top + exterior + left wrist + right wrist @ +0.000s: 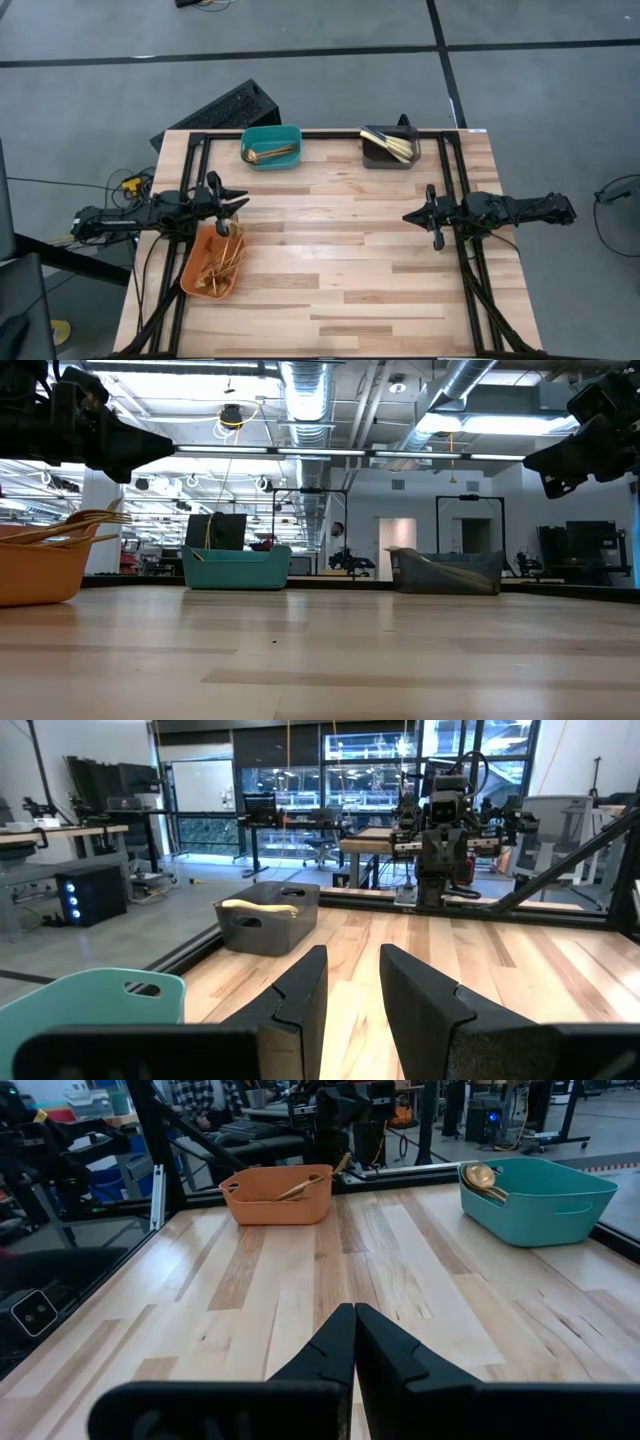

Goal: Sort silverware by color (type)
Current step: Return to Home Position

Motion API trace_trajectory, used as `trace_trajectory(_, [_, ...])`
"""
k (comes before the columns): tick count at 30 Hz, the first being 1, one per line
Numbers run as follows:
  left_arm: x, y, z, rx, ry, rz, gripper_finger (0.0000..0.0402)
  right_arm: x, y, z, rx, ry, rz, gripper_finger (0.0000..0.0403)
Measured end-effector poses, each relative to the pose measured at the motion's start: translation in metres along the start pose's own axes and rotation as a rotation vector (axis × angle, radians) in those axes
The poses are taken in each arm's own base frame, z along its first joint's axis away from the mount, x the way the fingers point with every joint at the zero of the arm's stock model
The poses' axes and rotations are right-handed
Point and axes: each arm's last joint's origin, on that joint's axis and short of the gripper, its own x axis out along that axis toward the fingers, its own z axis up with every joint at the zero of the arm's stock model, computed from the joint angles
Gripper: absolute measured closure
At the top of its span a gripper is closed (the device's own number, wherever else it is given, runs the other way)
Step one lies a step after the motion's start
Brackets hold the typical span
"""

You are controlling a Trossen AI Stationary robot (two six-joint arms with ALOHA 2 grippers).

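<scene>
High view: silverware (222, 262) all binned. Forks lie lengthwise in the orange bin (190, 282), whose far end sits under the left gripper (236, 203). Spoons are in the teal bin (290, 133), knives in the dark bin (372, 160), nearer the right gripper (410, 215). None on the table (340, 270). Low view: both arms raised. Left wrist view: jaws apart, empty. Right wrist view: jaws pressed together, empty. Judged: nothing remains.

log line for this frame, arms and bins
left gripper open, empty, near orange bin | right gripper shut, empty, above table | forks in orange bin | spoons in teal bin | knives in dark bin
</scene>
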Motion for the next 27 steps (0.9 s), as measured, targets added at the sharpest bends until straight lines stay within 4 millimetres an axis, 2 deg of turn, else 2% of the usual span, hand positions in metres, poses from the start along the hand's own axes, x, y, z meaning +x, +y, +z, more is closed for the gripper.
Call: trace_trajectory(27, [0.0002,-0.0020,-0.0006,0.001,0.007,-0.016,0.0315,-0.0001,0.0000,0.0001,0.000,-0.001,0.000,0.0365])
